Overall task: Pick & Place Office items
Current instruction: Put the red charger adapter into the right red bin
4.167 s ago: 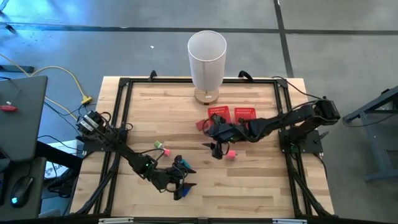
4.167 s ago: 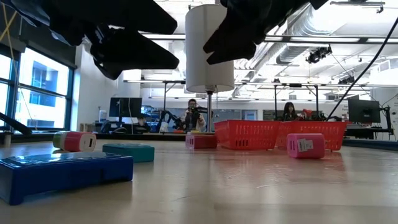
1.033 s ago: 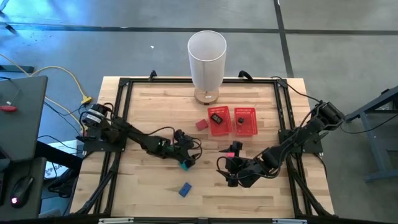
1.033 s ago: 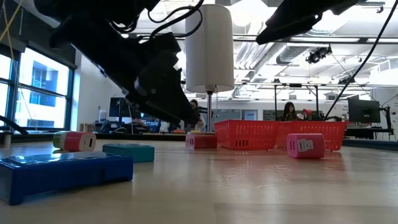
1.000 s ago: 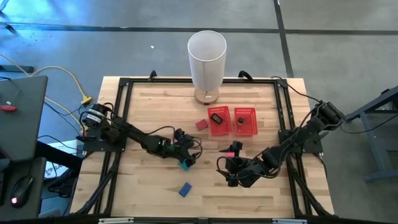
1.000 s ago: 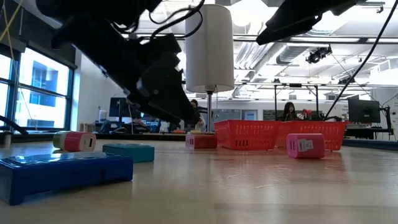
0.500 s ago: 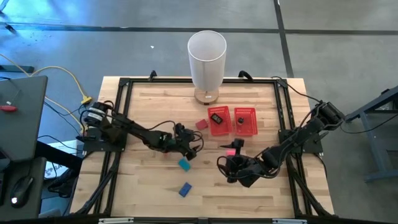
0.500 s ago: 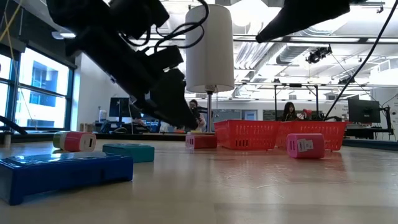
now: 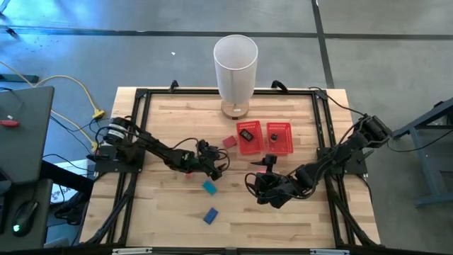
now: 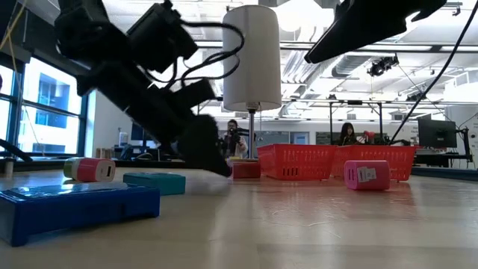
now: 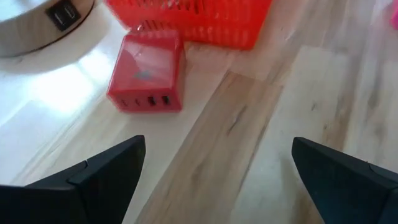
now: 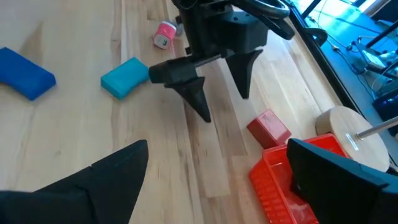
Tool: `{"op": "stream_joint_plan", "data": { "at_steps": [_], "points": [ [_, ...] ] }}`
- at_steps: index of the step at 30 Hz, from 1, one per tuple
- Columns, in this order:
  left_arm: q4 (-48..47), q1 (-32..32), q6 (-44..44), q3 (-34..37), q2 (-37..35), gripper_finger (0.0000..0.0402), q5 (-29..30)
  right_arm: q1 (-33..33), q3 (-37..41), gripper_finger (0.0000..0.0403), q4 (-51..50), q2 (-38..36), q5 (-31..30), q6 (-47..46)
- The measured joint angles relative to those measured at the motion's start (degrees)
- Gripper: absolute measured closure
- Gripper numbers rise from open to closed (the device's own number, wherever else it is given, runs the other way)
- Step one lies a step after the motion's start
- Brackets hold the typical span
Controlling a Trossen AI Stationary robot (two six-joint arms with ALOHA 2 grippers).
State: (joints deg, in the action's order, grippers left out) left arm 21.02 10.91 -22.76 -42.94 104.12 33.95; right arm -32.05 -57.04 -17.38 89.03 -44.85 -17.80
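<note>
Behind left pincer (image 9: 218,168), half-hidden pink piece (image 12: 165,33)

Both arms are black, built of slim jointed links, with thin black cables looping along them. Each ends in a tool: the left tool (image 12: 217,81) carries two tapered, pointed black fingers; the right tool (image 12: 205,180) shows the same tapered, pointed dark fingers.

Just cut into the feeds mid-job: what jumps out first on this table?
The tall white cylinder at the table's far edge dominates, with two red mesh trays just in front of it. The left hand reaches open-fingered toward a small red block beside those trays. A teal piece and a blue piece lie loose nearer the front, while the right hand, also open, hovers right of them.
</note>
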Motion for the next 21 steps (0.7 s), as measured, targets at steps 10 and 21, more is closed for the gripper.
{"op": "stream_joint_plan", "data": {
  "at_steps": [10, 21],
  "points": [
    [11.77, -1.68, 0.66, 4.54, 3.71, 0.0006, -0.77, 0.25, 0.0, 0.0031, 0.4, 0.0, -0.15, 0.06],
    [15.8, -2.92, 2.21, 5.13, 7.32, 0.0006, -3.35, 1.87, 0.0, 0.0031, 0.37, 0.0, 0.49, 0.06]
  ]
}}
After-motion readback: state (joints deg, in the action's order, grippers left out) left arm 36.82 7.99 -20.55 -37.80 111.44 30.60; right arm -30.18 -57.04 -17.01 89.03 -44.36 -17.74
